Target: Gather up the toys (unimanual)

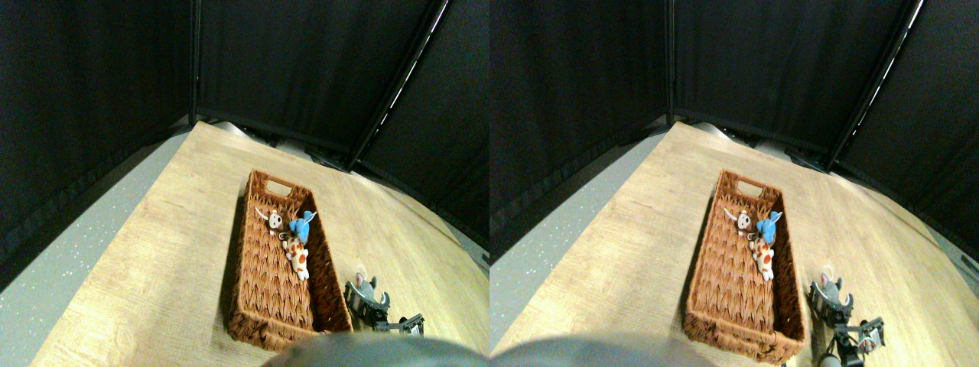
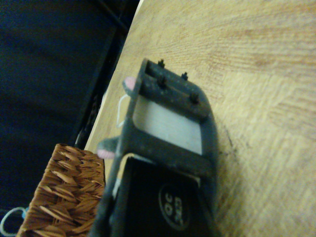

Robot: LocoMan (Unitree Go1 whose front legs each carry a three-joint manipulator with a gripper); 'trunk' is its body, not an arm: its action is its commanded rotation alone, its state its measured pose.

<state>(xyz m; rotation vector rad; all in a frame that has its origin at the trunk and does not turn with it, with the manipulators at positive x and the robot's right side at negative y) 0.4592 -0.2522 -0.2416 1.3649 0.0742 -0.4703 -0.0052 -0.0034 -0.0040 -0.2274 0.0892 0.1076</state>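
Observation:
A long brown wicker basket (image 1: 269, 287) lies on the wooden table. In its far half lie three toys: a brown one with a white face (image 1: 274, 221), a blue one (image 1: 302, 226) and a white-and-orange one (image 1: 297, 260). A grey toy (image 1: 368, 287) with a white string loop sits on the table just right of the basket. My right gripper (image 1: 364, 300) is down at this grey toy, with its dark jaw frame against the toy's near side. In the wrist view the jaw frame (image 2: 168, 118) hides most of the grey toy, and only its pink ear tips (image 2: 129, 83) and white loop (image 2: 121, 111) stick out.
Black curtains (image 1: 306, 69) close off the back and sides of the table. A grey speckled floor (image 1: 69, 252) runs along the table's left edge. Bare wood (image 1: 153, 260) spreads left of the basket. A corner of the basket (image 2: 64, 192) shows close to the jaw in the wrist view.

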